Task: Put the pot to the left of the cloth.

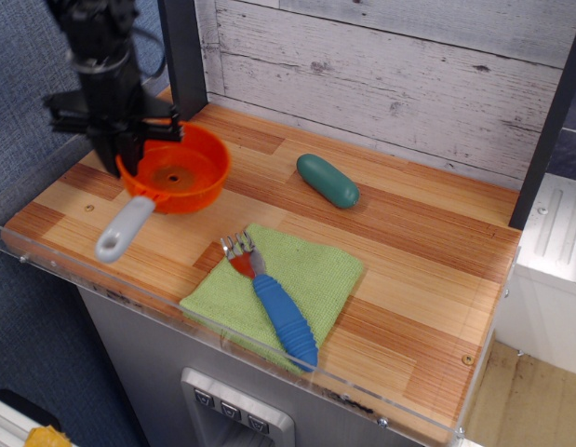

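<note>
Gripping the pot by its rim, the jaws hold it left of the cloth (handle pointing toward the bench's front-left edge), ready for lowering.

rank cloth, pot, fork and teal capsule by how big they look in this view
Largest to smallest:
1. cloth
2. pot with its handle; less sure, since the claw covers part of its rim
3. fork
4. teal capsule, also farthest from the camera

We've got a glossy orange plastic pot w/ matt grey handle, textured green cloth, wood-grain laminate table.
</note>
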You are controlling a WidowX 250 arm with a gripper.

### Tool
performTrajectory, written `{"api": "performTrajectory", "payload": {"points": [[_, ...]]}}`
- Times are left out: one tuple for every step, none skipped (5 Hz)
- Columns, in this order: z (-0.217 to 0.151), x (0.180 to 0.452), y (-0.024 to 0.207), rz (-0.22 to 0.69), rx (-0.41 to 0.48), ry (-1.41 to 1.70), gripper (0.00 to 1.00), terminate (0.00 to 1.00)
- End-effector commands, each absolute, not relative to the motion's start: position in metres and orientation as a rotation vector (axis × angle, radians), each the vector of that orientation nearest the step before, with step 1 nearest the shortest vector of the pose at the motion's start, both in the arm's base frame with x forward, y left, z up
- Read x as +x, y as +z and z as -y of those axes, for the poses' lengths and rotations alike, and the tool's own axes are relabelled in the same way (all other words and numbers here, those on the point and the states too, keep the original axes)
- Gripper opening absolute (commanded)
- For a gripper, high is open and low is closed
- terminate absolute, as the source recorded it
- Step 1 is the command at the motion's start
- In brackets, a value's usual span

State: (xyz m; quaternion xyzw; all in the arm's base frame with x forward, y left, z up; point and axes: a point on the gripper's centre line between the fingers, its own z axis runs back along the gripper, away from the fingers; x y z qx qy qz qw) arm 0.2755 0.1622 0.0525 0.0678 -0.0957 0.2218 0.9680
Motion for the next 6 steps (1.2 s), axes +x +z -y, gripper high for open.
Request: {"api": "performTrajectory", "payload": {"points": [[-0.195, 0.266, 0.044, 0.281, 0.185, 0.613, 0.0, 0.0], [-0.202, 0.262, 0.031, 0.262, 0.166, 0.658, 0.0, 0.0], [-0.206, 0.261, 0.028, 0.274, 0.144, 0.678, 0.0, 0.0], [-0.209, 0.258, 0.035, 0.304, 0.11, 0.689, 1.0, 0.0], [-0.209, 0.258, 0.045, 0.302, 0.11, 0.714, 1.0, 0.0], [-0.203, 0.264, 0.069, 0.312, 0.153, 0.697, 1.0, 0.0]]}}
